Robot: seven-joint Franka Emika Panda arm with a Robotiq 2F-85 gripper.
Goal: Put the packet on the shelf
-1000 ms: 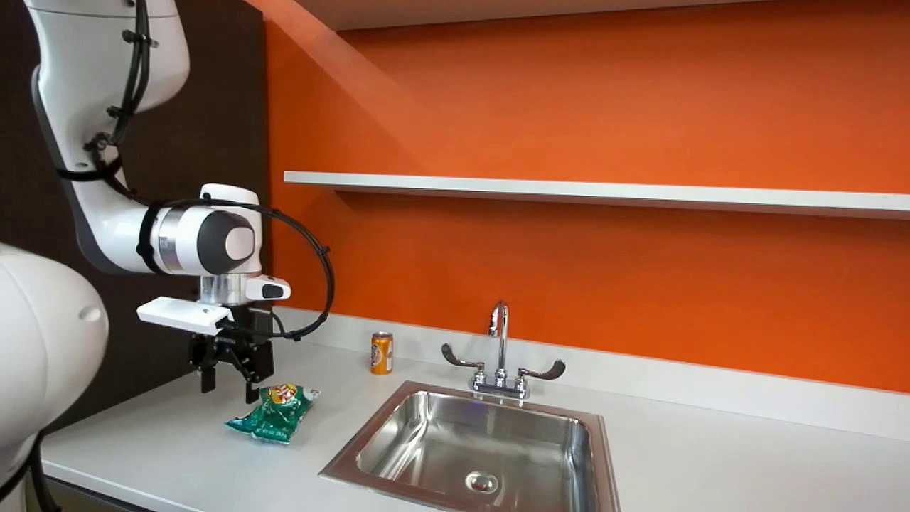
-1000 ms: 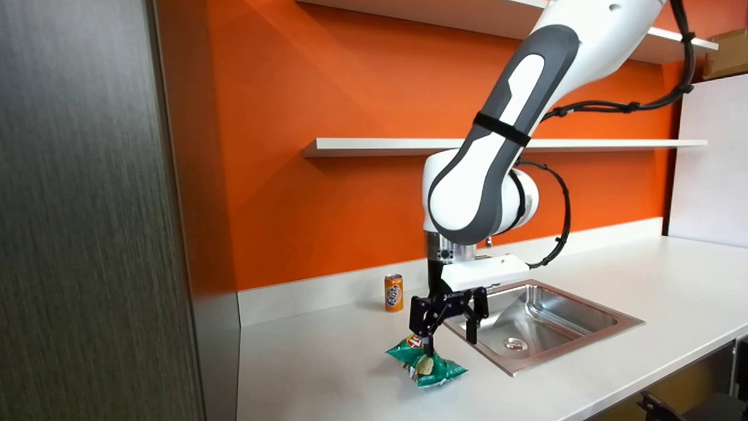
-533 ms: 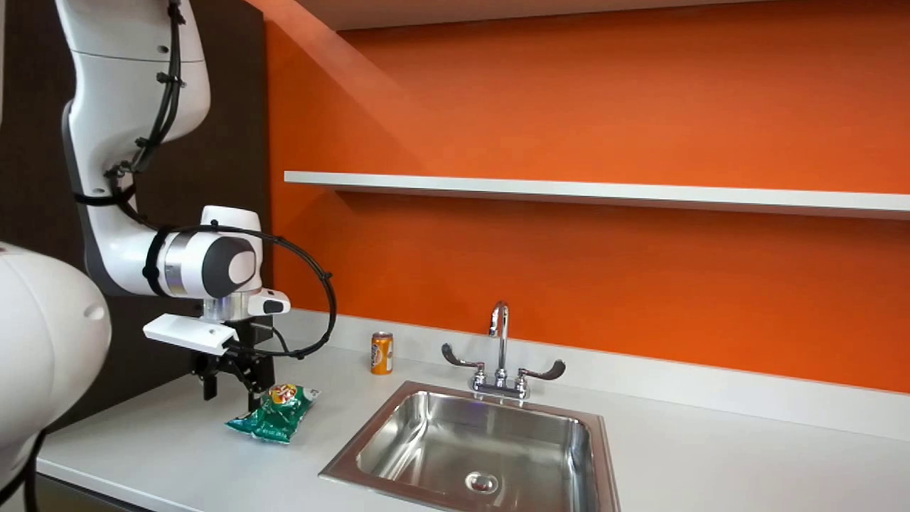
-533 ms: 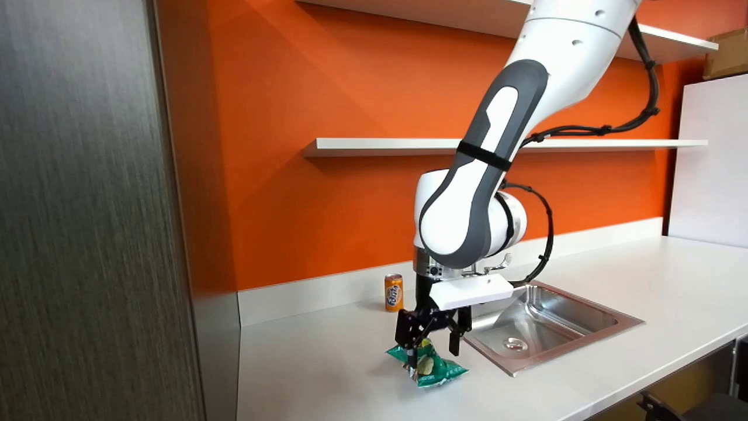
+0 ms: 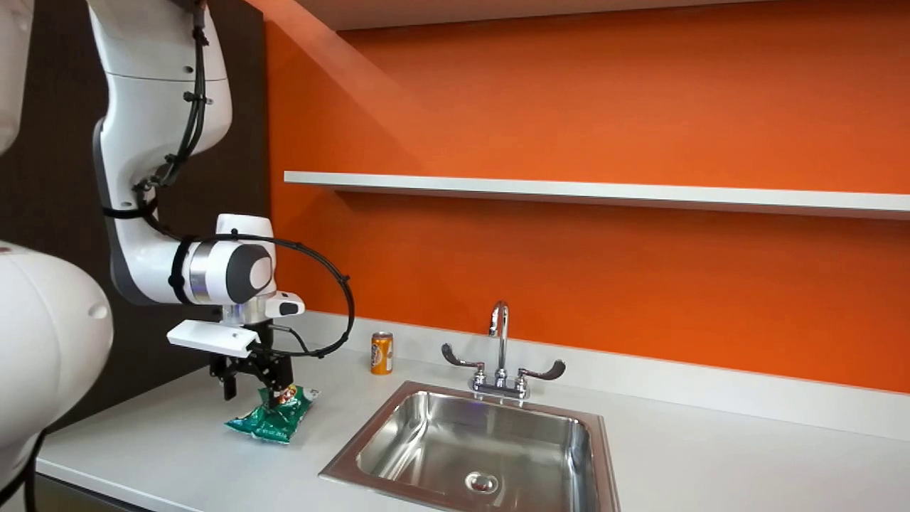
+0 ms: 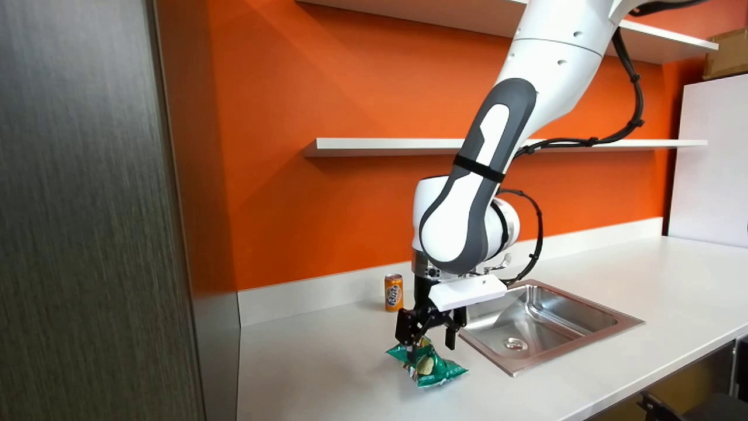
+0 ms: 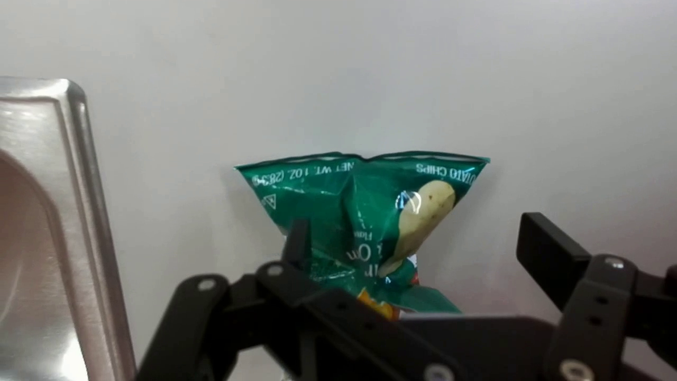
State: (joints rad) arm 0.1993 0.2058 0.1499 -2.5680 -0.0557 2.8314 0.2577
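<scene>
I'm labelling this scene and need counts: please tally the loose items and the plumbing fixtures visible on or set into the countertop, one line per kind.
Loose items: 2 (green potato chip packet, Fanta can)
Plumbing fixtures: 2 (metal sink, two-handled faucet)
Total: 4

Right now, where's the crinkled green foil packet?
In both exterior views, the crinkled green foil packet lies on the pale grey countertop, left of the rectangular steel sink, close by the open black gripper; contact unclear.
</scene>
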